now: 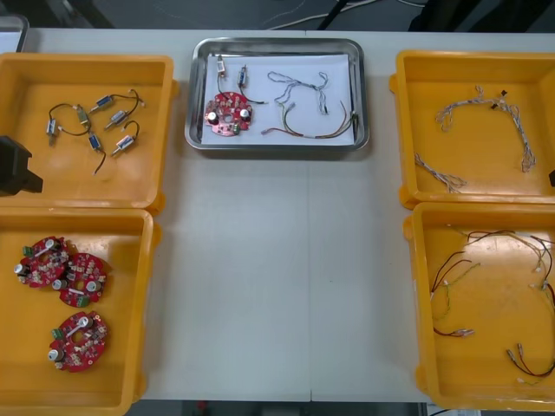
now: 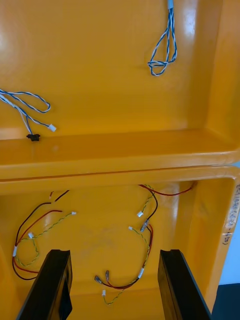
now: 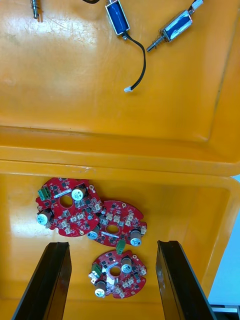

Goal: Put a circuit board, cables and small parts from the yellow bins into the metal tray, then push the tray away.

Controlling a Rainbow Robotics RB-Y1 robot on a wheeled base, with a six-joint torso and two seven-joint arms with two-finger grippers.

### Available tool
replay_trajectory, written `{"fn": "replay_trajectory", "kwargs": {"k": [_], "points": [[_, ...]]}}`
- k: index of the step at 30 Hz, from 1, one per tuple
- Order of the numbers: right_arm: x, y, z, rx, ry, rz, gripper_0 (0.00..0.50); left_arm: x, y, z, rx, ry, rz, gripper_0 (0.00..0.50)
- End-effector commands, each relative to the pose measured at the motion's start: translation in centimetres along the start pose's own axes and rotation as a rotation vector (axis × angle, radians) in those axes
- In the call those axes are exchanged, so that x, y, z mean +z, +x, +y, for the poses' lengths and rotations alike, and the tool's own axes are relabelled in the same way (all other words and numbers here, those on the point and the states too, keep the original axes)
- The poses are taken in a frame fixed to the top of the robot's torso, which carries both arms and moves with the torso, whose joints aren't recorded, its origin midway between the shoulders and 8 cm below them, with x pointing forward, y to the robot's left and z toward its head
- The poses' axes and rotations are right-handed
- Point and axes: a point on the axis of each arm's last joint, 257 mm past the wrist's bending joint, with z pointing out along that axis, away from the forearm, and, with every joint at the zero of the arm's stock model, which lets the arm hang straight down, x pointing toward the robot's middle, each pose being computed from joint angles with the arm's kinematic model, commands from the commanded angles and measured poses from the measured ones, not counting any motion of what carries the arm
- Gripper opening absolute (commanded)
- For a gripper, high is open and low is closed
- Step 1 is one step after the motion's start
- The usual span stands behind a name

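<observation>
metal tray (image 1: 277, 146) at far centre of counter (image 1: 277, 277), holds red circuit board (image 1: 227, 114), cables (image 1: 299, 84), small metal parts (image 1: 232, 74). left tool (image 3: 112, 247) wide open, empty, above spare boards (image 3: 95, 220). right tool (image 2: 114, 252) wide open, empty, above red and yellow cables (image 2: 148, 235). tray likely stiff, slick: push near rim, centred.

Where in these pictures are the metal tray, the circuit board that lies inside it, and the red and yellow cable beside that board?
metal tray (image 1: 277, 147), front view, on its near rim.
circuit board (image 1: 227, 114), front view, on the middle of the red disc.
red and yellow cable (image 1: 303, 134), front view, on its long curve along the tray's near rim.
</observation>
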Motion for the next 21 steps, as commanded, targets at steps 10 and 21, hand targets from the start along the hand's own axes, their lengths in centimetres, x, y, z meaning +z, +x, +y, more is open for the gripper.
{"fn": "replay_trajectory", "kwargs": {"k": [10, 21], "points": [[2.7, 0.3, 1.4, 0.036, -0.037, -0.024, 0.500, -1.3, -0.5, 1.3, 0.068, -0.037, -0.034, 0.500], [3.2, 0.2, 2.1, 0.044, -0.052, -0.030, 0.500, -1.3, -0.5, 1.3, 0.068, -0.037, -0.034, 0.500]]}}
